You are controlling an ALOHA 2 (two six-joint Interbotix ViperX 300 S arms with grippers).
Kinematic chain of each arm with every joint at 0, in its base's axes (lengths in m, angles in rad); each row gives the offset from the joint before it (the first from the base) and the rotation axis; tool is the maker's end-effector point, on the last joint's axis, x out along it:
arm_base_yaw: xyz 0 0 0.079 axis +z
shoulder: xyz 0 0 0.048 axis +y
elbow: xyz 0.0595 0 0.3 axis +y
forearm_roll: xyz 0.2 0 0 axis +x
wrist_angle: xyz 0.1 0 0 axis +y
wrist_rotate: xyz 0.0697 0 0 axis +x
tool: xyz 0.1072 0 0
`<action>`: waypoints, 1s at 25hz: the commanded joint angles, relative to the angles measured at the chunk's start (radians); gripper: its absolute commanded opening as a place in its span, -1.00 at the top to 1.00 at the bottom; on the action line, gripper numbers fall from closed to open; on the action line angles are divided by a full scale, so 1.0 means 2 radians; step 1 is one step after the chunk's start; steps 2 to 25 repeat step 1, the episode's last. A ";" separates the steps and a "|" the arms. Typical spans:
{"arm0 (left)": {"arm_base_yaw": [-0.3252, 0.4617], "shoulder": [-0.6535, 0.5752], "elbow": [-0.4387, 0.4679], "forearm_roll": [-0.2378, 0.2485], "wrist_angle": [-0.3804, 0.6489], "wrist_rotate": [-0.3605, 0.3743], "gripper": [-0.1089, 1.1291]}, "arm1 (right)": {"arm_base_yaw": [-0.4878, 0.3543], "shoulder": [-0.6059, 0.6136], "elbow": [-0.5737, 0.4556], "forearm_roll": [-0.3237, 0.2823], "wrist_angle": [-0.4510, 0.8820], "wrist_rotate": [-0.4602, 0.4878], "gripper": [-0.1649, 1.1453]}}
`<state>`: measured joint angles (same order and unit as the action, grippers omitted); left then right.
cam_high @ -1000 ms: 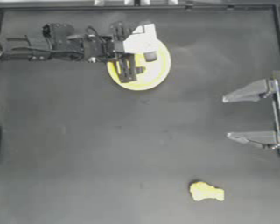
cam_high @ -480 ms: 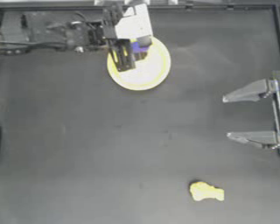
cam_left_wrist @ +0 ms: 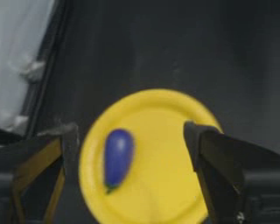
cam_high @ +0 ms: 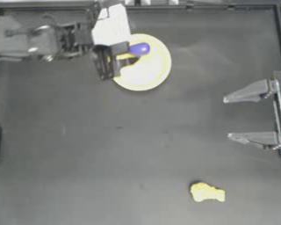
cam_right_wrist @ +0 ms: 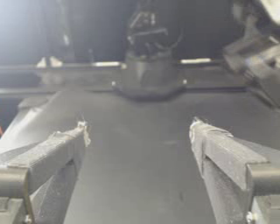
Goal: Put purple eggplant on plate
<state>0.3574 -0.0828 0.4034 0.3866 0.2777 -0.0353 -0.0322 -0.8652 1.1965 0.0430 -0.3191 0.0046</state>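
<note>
The purple eggplant (cam_high: 138,49) lies on the far part of the pale yellow plate (cam_high: 149,72), free of any grip. My left gripper (cam_high: 114,58) hovers open over the plate's left edge, just left of the eggplant. In the left wrist view the eggplant (cam_left_wrist: 118,156) rests on the plate (cam_left_wrist: 162,175), seen between and beyond the spread jaws of the left gripper (cam_left_wrist: 129,133), which touch nothing. My right gripper (cam_high: 239,116) is parked open at the table's right side, with nothing between the jaws of the right gripper (cam_right_wrist: 139,131).
A small lumpy yellow object (cam_high: 207,192) lies near the front of the table, right of centre. The table's raised rim (cam_high: 196,8) runs along the back, close behind the plate.
The left gripper has let go of the eggplant and drawn back to the left, off the plate's middle. The eggplant now lies uncovered on the plate. The right arm has not moved.
</note>
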 commanded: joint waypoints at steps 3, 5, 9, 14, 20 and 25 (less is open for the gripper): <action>-0.021 -0.058 0.015 -0.012 -0.009 -0.001 -0.80 | -0.001 0.002 -0.008 0.002 -0.004 -0.001 -0.77; -0.021 -0.058 0.015 -0.012 -0.009 -0.001 -0.80 | -0.001 0.002 -0.008 0.002 -0.004 -0.001 -0.77; -0.021 -0.058 0.015 -0.012 -0.009 -0.001 -0.80 | -0.001 0.002 -0.008 0.002 -0.004 -0.001 -0.77; -0.021 -0.058 0.015 -0.012 -0.009 -0.001 -0.80 | -0.001 0.002 -0.008 0.002 -0.004 -0.001 -0.77; -0.021 -0.058 0.015 -0.012 -0.009 -0.001 -0.80 | -0.001 0.002 -0.008 0.002 -0.004 -0.001 -0.77; -0.021 -0.058 0.015 -0.012 -0.009 -0.001 -0.80 | -0.001 0.002 -0.008 0.002 -0.004 -0.001 -0.77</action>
